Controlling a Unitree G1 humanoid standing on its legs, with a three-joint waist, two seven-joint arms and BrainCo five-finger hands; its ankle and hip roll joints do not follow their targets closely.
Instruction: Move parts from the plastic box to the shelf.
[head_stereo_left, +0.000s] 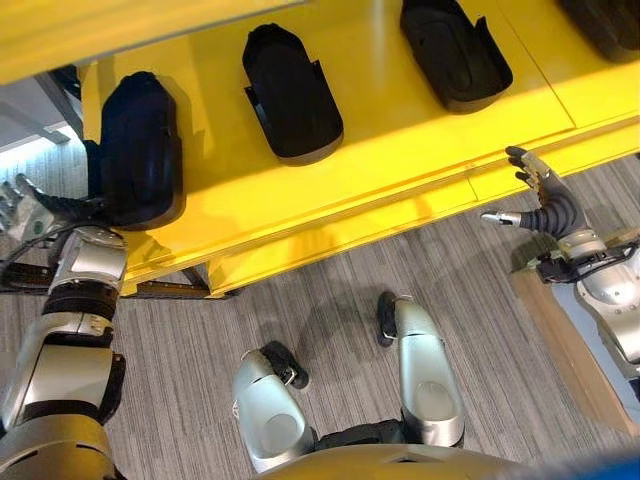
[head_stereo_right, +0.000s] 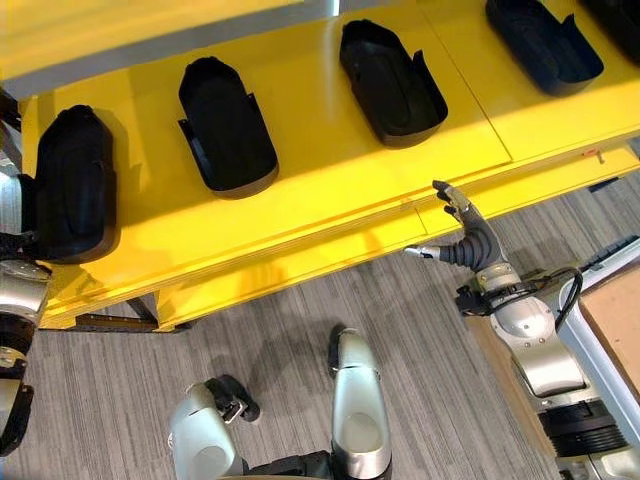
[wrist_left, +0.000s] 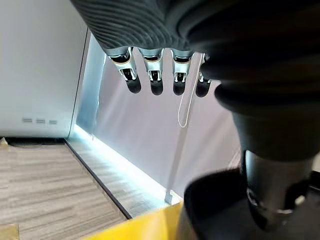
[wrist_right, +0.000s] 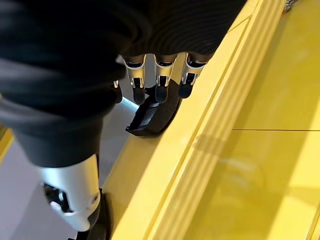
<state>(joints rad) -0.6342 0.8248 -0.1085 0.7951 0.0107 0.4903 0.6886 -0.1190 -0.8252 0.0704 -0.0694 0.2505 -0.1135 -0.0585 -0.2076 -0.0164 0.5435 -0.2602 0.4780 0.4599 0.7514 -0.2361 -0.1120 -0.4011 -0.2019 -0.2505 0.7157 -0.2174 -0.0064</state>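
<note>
Several black moulded parts lie in a row on the yellow shelf (head_stereo_left: 400, 130): the leftmost part (head_stereo_left: 140, 150), a second part (head_stereo_left: 290, 90), a third part (head_stereo_left: 455, 50), with a further one (head_stereo_right: 540, 40) to the right. My left hand (head_stereo_left: 25, 210) is open at the shelf's left end, just left of the leftmost part. Its straight fingers (wrist_left: 150, 80) hold nothing, and its thumb (wrist_left: 270, 195) is close to that part (wrist_left: 210, 205). My right hand (head_stereo_left: 540, 200) hangs open and empty in front of the shelf's front edge (wrist_right: 200, 150), its fingers (wrist_right: 160, 85) straight.
A yellow upper shelf board (head_stereo_left: 100, 30) overhangs at the top left. A brown-edged platform (head_stereo_left: 570, 350) stands on the grey striped floor (head_stereo_left: 330, 270) at the right. A metal base bar (head_stereo_left: 170, 288) lies under the shelf's left end.
</note>
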